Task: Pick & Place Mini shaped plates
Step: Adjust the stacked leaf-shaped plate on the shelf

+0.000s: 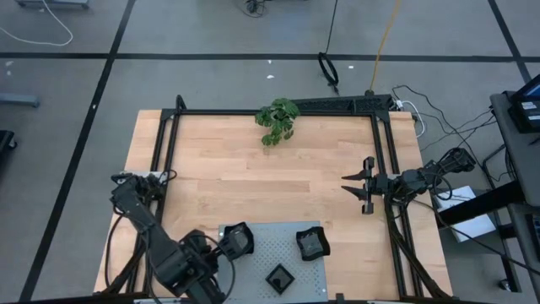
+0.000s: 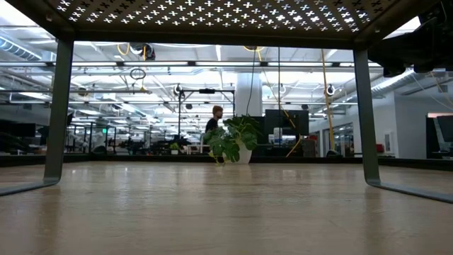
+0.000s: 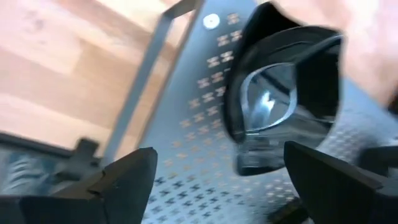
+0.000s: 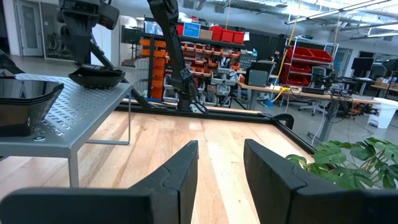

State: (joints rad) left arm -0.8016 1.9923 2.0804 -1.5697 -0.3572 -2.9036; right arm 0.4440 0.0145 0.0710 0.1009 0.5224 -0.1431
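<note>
In the high view, a grey perforated panel (image 1: 274,249) stands at the near edge of the wooden worktop (image 1: 253,177). Three mini shaped plates rest on it: one (image 1: 239,240) at its left corner, one (image 1: 311,243) toward its right side, one (image 1: 278,276) near its front edge. The left gripper (image 1: 221,247) is just beside the left-corner plate, its fingers spread wide and holding nothing. The right gripper (image 1: 361,186) hovers by the right frame rail, well apart from the panel. A green plant (image 1: 278,120) stands at the far edge.

In the low view, the panel (image 2: 212,18) is seen from below, with the plant (image 2: 233,139) and a person (image 2: 214,120) far behind.

In the left wrist view, the plate (image 3: 286,102) lies on the panel (image 3: 199,137) beyond the wide-open fingers (image 3: 124,180).

In the right wrist view, the fingers (image 4: 180,168) stand narrow and empty; two plates (image 4: 96,76) (image 4: 22,99) show on the panel (image 4: 81,115).
</note>
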